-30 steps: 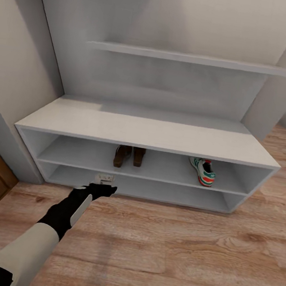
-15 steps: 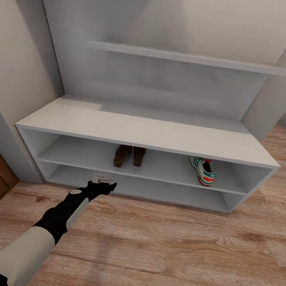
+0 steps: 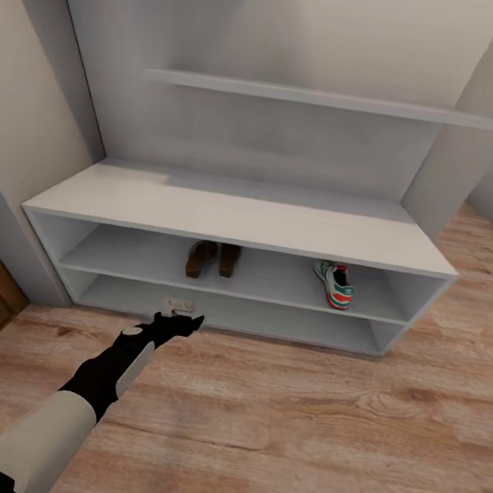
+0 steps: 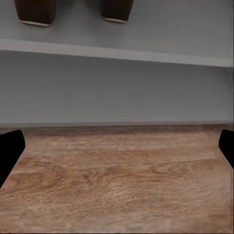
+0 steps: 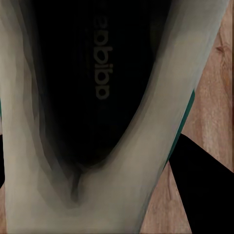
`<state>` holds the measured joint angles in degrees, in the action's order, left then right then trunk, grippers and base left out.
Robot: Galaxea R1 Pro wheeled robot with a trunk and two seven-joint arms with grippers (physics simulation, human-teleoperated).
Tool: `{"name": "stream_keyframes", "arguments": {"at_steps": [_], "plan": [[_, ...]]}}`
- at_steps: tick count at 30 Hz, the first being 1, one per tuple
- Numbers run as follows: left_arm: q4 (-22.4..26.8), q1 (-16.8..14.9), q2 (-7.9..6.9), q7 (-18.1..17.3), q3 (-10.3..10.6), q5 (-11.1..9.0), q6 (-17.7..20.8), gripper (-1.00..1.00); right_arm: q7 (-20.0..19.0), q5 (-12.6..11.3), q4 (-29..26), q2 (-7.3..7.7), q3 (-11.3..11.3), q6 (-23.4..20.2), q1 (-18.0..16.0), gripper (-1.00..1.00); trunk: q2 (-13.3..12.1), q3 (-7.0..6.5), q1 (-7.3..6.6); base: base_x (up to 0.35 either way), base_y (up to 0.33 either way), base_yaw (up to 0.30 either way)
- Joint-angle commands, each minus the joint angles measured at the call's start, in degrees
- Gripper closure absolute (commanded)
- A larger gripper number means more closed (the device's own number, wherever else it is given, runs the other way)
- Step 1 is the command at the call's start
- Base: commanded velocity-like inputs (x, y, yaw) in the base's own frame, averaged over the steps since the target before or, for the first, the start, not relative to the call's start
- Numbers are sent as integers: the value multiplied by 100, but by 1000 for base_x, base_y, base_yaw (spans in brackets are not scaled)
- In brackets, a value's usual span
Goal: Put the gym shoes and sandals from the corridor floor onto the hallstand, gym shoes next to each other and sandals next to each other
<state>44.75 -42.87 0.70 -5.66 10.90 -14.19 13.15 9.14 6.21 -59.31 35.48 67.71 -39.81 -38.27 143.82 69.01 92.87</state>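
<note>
Left wrist view gives me the clearest read on my left gripper (image 4: 117, 141): its two black fingertips (image 4: 9, 151) sit at opposite edges of the picture, jaws spread wide, with nothing between them but the corridor floor (image 4: 117, 180). In the head view that gripper (image 3: 181, 318) hovers low over the planks, just in front of the hallstand's (image 3: 235, 217) bottom compartment.

On the right wrist view, my right gripper is pressed up against a gym shoe (image 5: 141, 161); I see straight into its dark insole with printed lettering, the pale lining wrapping around it and a sliver of green at its side. A black finger (image 5: 204, 195) lies against the shoe's outer wall, with wood floor behind, so the shoe looks held, though I cannot tell how tightly the jaws are closed.

The hallstand's upper compartment holds the two sandals (image 3: 212, 258), brown, side by side and close together, left of centre. The other gym shoe (image 3: 334, 284) lies well apart to their right on the same shelf, white with green stripes and a red-orange heel. The bottom compartment and the bench top look bare.
</note>
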Motion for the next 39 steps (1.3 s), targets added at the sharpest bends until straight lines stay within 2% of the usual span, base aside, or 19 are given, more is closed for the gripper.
{"name": "stream_keyframes", "arguments": {"at_steps": [1,8,17,33,34,37,38,39], "plan": [[7,-2,0,-5,0,-45,37,-100,-18,58,-2,-1,5,-31,-5,100,2,5,-3,-226,-225,0],[9,-2,0,-13,0,-45,38,-100,-11,61,-2,1,5,-31,-5,100,2,5,-3,-267,-184,0],[8,-2,0,-14,0,-48,53,-100,-10,64,-2,0,5,-29,-5,100,2,5,-3,-321,-21,0],[8,-2,-31,-46,-22,-65,57,-100,-9,65,-2,0,5,-32,-5,100,2,5,-3,-102,0,0],[8,-2,-131,-219,-36,-90,53,-100,-9,65,-2,1,5,-31,-5,100,2,5,-3,-73,0,0],[-2,-2,-634,-1587,-50,-317,25,-100,-9,65,-2,-2,5,-33,-5,100,2,5,-3,-26,0,0],[-9,-2,-726,-1841,-50,-367,18,-100,-9,65,-2,-3,5,-33,-5,100,2,5,-3,-12,0,0],[-36,-2,-906,-2322,-56,-476,-14,-100,-9,65,-2,-4,5,-34,-5,100,2,5,-3,-8,0,0]]}}
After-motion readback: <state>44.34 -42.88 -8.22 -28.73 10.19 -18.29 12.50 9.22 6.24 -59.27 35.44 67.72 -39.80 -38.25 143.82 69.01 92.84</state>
